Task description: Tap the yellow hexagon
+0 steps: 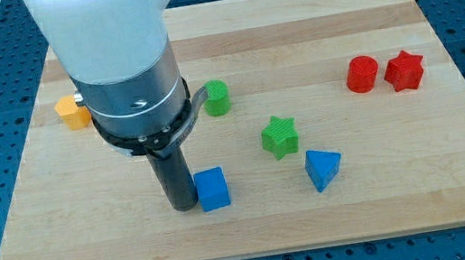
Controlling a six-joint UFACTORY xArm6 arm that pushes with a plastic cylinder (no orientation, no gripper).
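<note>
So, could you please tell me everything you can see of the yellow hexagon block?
The yellow hexagon is a small orange-yellow block, plastic by its look, lying flat on the wooden board near the view's left edge. Most of it shows; the arm's body hides only a bit at its right edge. My tip sits well below it toward the view's bottom, beside the blue cube, not touching the hexagon.

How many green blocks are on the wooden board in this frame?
2. A green cylinder block sits just right of the arm's body, and a green star block lies near the board's middle. The arm covers part of the board, so another could be hidden.
</note>
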